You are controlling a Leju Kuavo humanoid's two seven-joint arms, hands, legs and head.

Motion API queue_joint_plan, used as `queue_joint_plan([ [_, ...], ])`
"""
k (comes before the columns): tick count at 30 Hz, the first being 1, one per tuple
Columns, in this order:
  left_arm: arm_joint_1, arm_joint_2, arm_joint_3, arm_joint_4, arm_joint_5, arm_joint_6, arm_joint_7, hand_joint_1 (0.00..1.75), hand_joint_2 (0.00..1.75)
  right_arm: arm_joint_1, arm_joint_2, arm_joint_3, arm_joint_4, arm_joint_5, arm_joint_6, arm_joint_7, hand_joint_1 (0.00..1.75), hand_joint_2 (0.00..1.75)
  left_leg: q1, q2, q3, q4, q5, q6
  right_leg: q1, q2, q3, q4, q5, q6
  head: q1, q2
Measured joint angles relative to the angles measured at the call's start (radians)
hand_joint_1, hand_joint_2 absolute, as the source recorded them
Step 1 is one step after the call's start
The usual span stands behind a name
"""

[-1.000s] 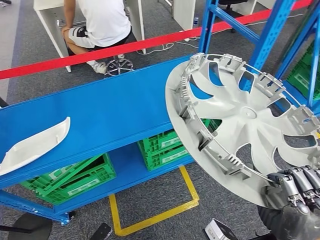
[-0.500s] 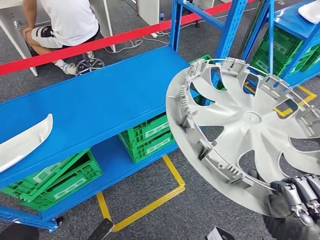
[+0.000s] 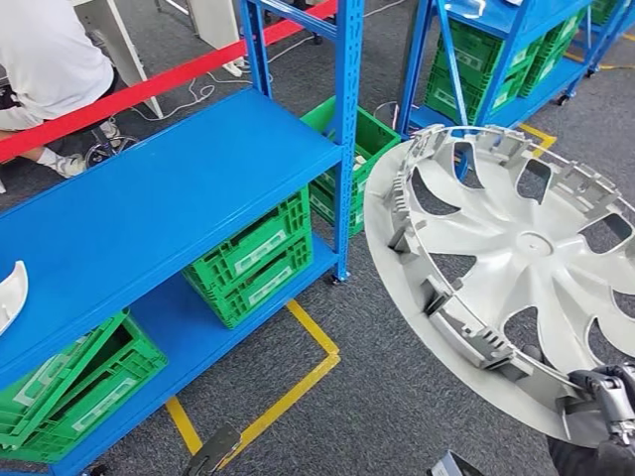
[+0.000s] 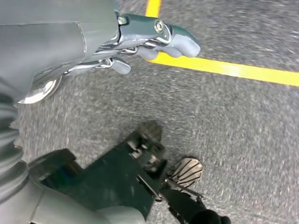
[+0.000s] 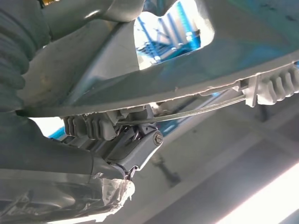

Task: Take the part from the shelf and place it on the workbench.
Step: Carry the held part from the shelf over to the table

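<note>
A blue steel shelf [image 3: 150, 198] is spanning the left of the head view, its top deck running up to a blue upright post [image 3: 346, 129] at the near right corner. Green plastic crates [image 3: 251, 256] are sitting on the lower deck beneath it, one more green crate [image 3: 358, 139] showing just behind the post. The grey wheel cover [image 3: 524, 263], the part in question, is hanging in the air off the shelf's right end, tilted, ribbed inner face up, over grey carpet marked with yellow floor tape [image 3: 304, 382]. The right hand [image 3: 602, 412] is gripping the cover at its near rim, fingers curled over the edge; in the right wrist view the fingers [image 5: 135, 147] are clamping the rim from below. The left hand [image 4: 141, 39] is hanging over the carpet holding nothing, fingers loosely curled and close together. A white curved trim piece [image 3: 9, 293] is lying at the deck's left edge. A person in a white shirt [image 3: 53, 59] is sitting behind a red barrier tape [image 3: 150, 87].
</note>
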Motion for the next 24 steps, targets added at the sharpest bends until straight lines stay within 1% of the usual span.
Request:
queue_joint_plan([
  [1,0.001,0.000,-0.001,0.000,0.000,0.000,0.000,0.00,1.75,0.000,0.002,-0.002,-0.001,0.000,0.000,0.000,1.75,1.75,0.001,-0.027,-0.028,0.062,-0.035,-0.002,0.000,0.011,-0.004,0.000,0.002,-0.003,-0.001,0.000],
  [2,0.002,-0.001,-0.001,0.000,0.000,0.000,0.000,0.00,1.75,-0.001,0.003,-0.004,-0.001,0.000,0.000,-0.001,1.75,1.75,0.002,-0.041,-0.061,0.131,-0.066,-0.002,0.000,0.024,-0.009,0.000,0.005,-0.006,-0.002,0.000],
  [3,0.004,-0.001,-0.001,0.000,-0.001,0.000,0.000,0.00,1.75,0.000,0.004,-0.006,-0.001,0.000,0.000,-0.001,1.75,1.75,0.002,-0.046,-0.089,0.189,-0.087,-0.002,0.000,0.037,-0.013,0.000,0.008,-0.007,-0.002,0.000],
  [4,0.006,0.000,-0.001,0.000,-0.001,0.000,0.000,0.00,1.75,0.001,0.004,-0.008,-0.001,0.000,0.000,-0.003,1.75,1.75,0.002,-0.047,-0.105,0.217,-0.087,-0.001,0.000,0.051,-0.016,0.001,0.010,-0.006,-0.002,0.000],
  [5,0.007,0.000,-0.002,0.000,-0.004,-0.001,0.001,0.00,1.75,0.002,0.006,-0.010,-0.001,0.000,0.000,-0.007,1.75,1.75,0.002,-0.049,-0.104,0.208,-0.068,0.001,0.000,0.066,-0.019,0.001,0.013,-0.004,-0.002,0.000],
  [6,0.006,-0.001,-0.003,0.000,-0.007,-0.001,0.003,0.00,1.75,0.004,0.009,-0.012,-0.002,0.000,0.000,-0.013,1.75,1.75,0.003,-0.053,-0.084,0.163,-0.032,0.003,0.000,0.081,-0.020,0.001,0.016,-0.001,-0.003,0.000],
  [7,0.005,-0.002,-0.005,0.000,-0.012,-0.002,0.006,0.00,1.75,0.008,0.013,-0.014,-0.004,0.000,0.000,-0.020,1.75,1.75,0.004,-0.068,-0.054,0.097,0.008,0.006,-0.001,0.094,-0.021,0.001,0.018,0.003,-0.003,0.000],
  [8,0.003,-0.003,-0.007,0.000,-0.017,-0.002,0.010,0.00,1.75,0.012,0.018,-0.016,-0.008,0.000,0.000,-0.028,1.75,1.75,0.007,-0.090,-0.023,0.029,0.038,0.008,-0.001,0.106,-0.024,0.004,0.020,0.007,-0.003,0.000],
  [9,0.001,-0.005,-0.010,0.000,-0.022,-0.001,0.014,0.00,1.75,0.015,0.024,-0.019,-0.013,0.000,0.000,-0.034,1.75,1.75,0.009,-0.109,-0.001,-0.020,0.054,0.009,-0.001,0.116,-0.029,0.006,0.023,0.012,-0.002,0.000],
  [10,0.001,-0.007,-0.014,0.000,-0.025,-0.001,0.019,0.00,1.75,0.019,0.029,-0.022,-0.019,0.000,0.000,-0.040,1.75,1.75,0.010,-0.123,0.009,-0.048,0.059,0.010,-0.001,0.125,-0.034,0.007,0.027,0.018,-0.002,0.000],
  [11,0.000,-0.009,-0.017,0.000,-0.029,0.000,0.023,0.00,1.75,0.022,0.033,-0.025,-0.025,0.000,0.000,-0.044,1.75,1.75,0.009,-0.124,0.011,-0.056,0.057,0.012,-0.002,0.135,-0.040,0.006,0.031,0.025,-0.003,0.000],
  [12,-0.001,-0.011,-0.020,0.000,-0.033,0.001,0.025,0.00,1.75,0.027,0.038,-0.028,-0.030,0.000,0.000,-0.047,1.75,1.75,0.009,-0.115,0.009,-0.057,0.058,0.016,-0.005,0.146,-0.045,0.003,0.036,0.032,-0.002,0.000],
  [13,-0.003,-0.013,-0.022,0.000,-0.036,0.001,0.028,0.00,1.75,0.032,0.041,-0.032,-0.035,0.000,0.000,-0.050,1.75,1.75,0.009,-0.103,0.009,-0.059,0.062,0.022,-0.007,0.141,-0.051,0.004,0.035,0.037,-0.003,0.000],
  [14,-0.006,-0.015,-0.025,0.000,-0.041,0.000,0.030,0.00,1.75,0.036,0.044,-0.035,-0.040,0.000,0.000,-0.052,1.75,1.75,0.010,-0.092,0.009,-0.062,0.066,0.029,-0.007,0.122,-0.061,0.019,0.025,0.042,0.000,0.000],
  [15,-0.008,-0.017,-0.027,0.000,-0.046,-0.001,0.034,0.00,1.75,0.039,0.046,-0.039,-0.043,0.000,0.000,-0.054,1.75,1.75,0.011,-0.079,0.009,-0.065,0.069,0.035,-0.007,0.092,-0.080,0.056,0.003,0.045,0.004,0.000],
  [16,-0.010,-0.018,-0.030,0.000,-0.052,-0.001,0.041,0.00,1.75,0.042,0.048,-0.042,-0.046,0.000,0.000,-0.055,1.75,1.75,0.010,-0.065,0.009,-0.066,0.070,0.039,-0.006,0.057,-0.106,0.113,-0.029,0.049,0.007,0.000],
  [17,-0.009,-0.018,-0.034,0.000,-0.058,-0.002,0.048,0.00,1.75,0.044,0.049,-0.046,-0.049,0.000,0.000,-0.055,1.75,1.75,0.009,-0.051,0.008,-0.066,0.070,0.041,-0.006,0.032,-0.138,0.186,-0.063,0.052,0.010,0.000],
  [18,-0.008,-0.018,-0.038,0.000,-0.063,-0.001,0.055,0.00,1.75,0.048,0.050,-0.049,-0.051,0.000,0.000,-0.054,1.75,1.75,0.007,-0.035,0.008,-0.065,0.070,0.042,-0.006,0.019,-0.165,0.251,-0.089,0.055,0.010,0.000],
  [19,-0.007,-0.018,-0.042,0.000,-0.067,-0.001,0.061,0.00,1.75,0.053,0.050,-0.053,-0.053,0.000,0.000,-0.052,1.75,1.75,0.006,-0.019,0.008,-0.065,0.069,0.043,-0.006,0.013,-0.180,0.290,-0.100,0.056,0.010,0.000],
  [20,-0.008,-0.019,-0.045,0.000,-0.070,-0.002,0.065,0.00,1.75,0.058,0.051,-0.058,-0.055,0.000,0.000,-0.050,1.75,1.75,0.004,-0.004,0.008,-0.065,0.068,0.043,-0.005,0.010,-0.175,0.290,-0.094,0.056,0.010,0.000],
  [21,-0.011,-0.020,-0.048,0.000,-0.073,-0.004,0.068,0.00,1.75,0.064,0.052,-0.062,-0.057,0.000,0.000,-0.049,1.75,1.75,0.003,0.009,0.009,-0.065,0.068,0.042,-0.005,0.005,-0.146,0.246,-0.071,0.054,0.010,0.000],
  [22,-0.013,-0.021,-0.051,0.000,-0.075,-0.007,0.071,0.00,1.75,0.070,0.052,-0.066,-0.060,0.000,0.000,-0.048,1.75,1.75,0.002,0.021,0.011,-0.065,0.066,0.041,-0.003,-0.010,-0.100,0.173,-0.042,0.051,0.011,0.000],
  [23,-0.016,-0.022,-0.052,0.000,-0.077,-0.010,0.074,0.00,1.75,0.074,0.053,-0.069,-0.063,0.000,0.000,-0.048,1.75,1.75,-0.001,0.031,0.012,-0.064,0.063,0.037,0.002,-0.030,-0.056,0.099,-0.021,0.047,0.011,0.000],
  [24,-0.018,-0.022,-0.053,0.000,-0.079,-0.013,0.076,0.00,1.75,0.077,0.054,-0.071,-0.066,0.000,0.000,-0.047,1.75,1.75,-0.003,0.040,0.014,-0.063,0.061,0.033,0.005,-0.045,-0.021,0.042,-0.006,0.041,0.009,0.000],
])
